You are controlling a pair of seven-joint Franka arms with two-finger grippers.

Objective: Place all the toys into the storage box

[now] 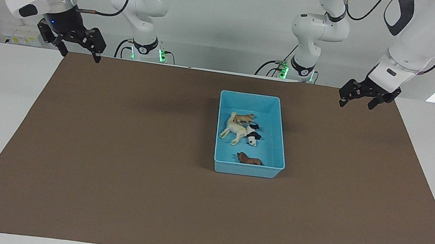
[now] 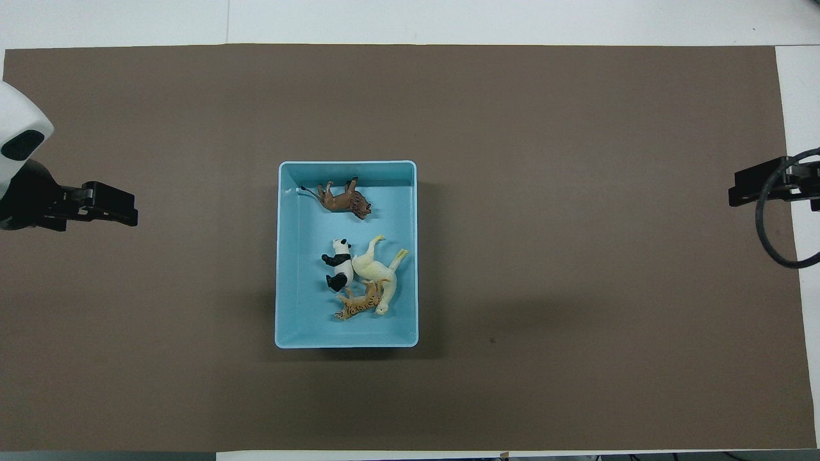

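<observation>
Both our grippers hang empty with fingers spread, the left gripper and right gripper over the brown mat's ends. Inside the storage box lie the lion, panda, camel and tiger.

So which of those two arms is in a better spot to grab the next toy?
Neither: no toy is left out. The camel, tiger, panda and lion all lie in the storage box. The left gripper and right gripper hang open at the mat's ends.
</observation>
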